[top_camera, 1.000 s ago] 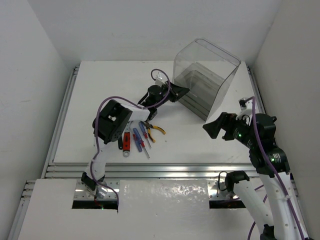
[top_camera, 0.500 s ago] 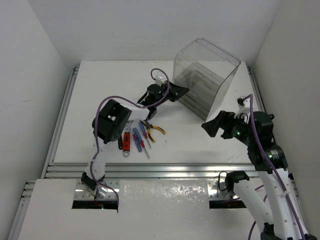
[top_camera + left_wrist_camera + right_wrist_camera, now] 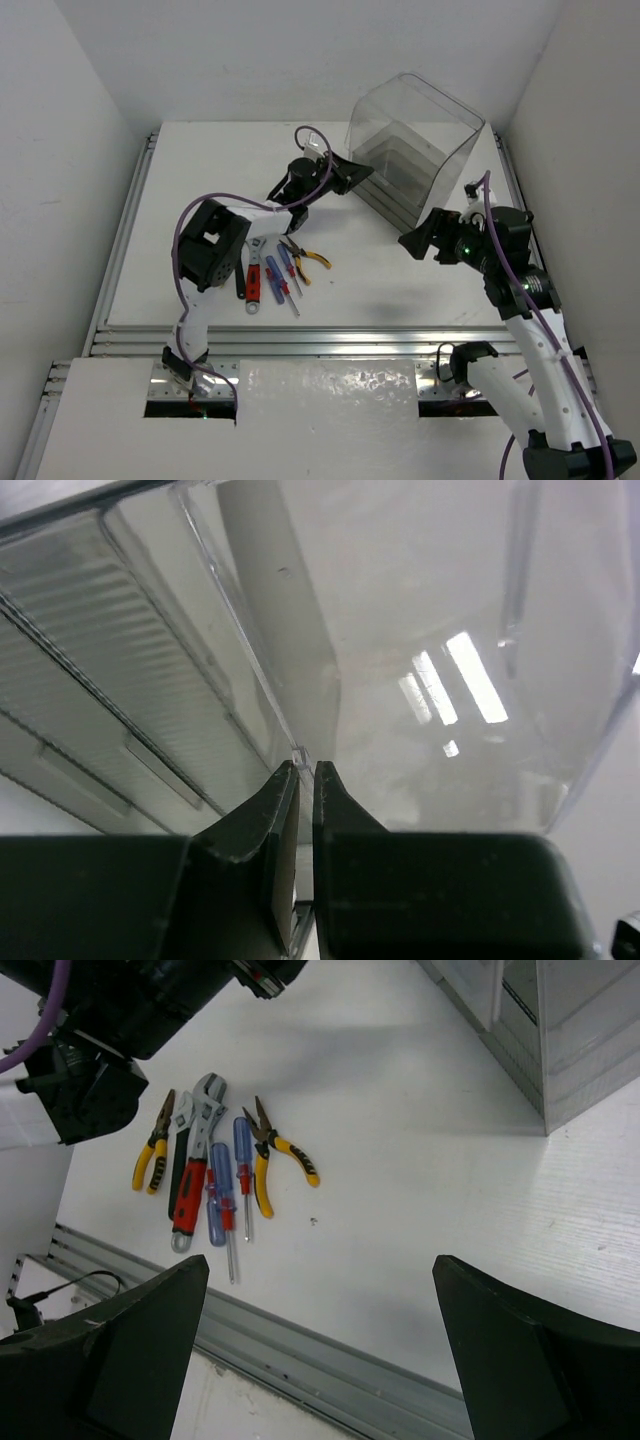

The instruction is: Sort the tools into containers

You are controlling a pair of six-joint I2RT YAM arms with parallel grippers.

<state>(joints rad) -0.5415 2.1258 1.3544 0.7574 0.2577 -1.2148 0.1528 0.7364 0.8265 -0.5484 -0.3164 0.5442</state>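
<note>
The tools lie in a tight row on the white bench (image 3: 200,180), well behind the left jaws and well apart from the right jaws. In the right wrist view they sit ahead of the right jaws, off toward the finger on the left of that view. At the outer end is a yellow-handled pliers (image 3: 152,1152). Next come a black-handled wrench (image 3: 179,1175) and a red-handled wrench (image 3: 189,1203) lying side by side, then a blue-handled screwdriver (image 3: 219,1195). After it is a slimmer screwdriver (image 3: 243,1175) with blue and red on its handle. A second yellow-handled pliers (image 3: 272,1160) lies splayed at the end nearest the box. Neither pair of jaws touches any of them.

The left jaws are clenched, with only a sliver of gap between the two black fingers (image 3: 250,830). A thin clear edge of the transparent box (image 3: 415,120) runs down into that gap, so they pinch the box at its raised left edge. Just beyond the fingertips and to their left are the grey ribbed trays (image 3: 90,640), stacked inside the box. To the right of the fingertips is the box's clear curved wall, with light reflected in it.

The right jaws are released and spread wide. Their fingers (image 3: 110,1350) sit at the two lower corners of the wrist view, with only bare bench between them. They hover near the box's front right corner without touching it, and the box's base lies ahead of them, off to the right.
</note>
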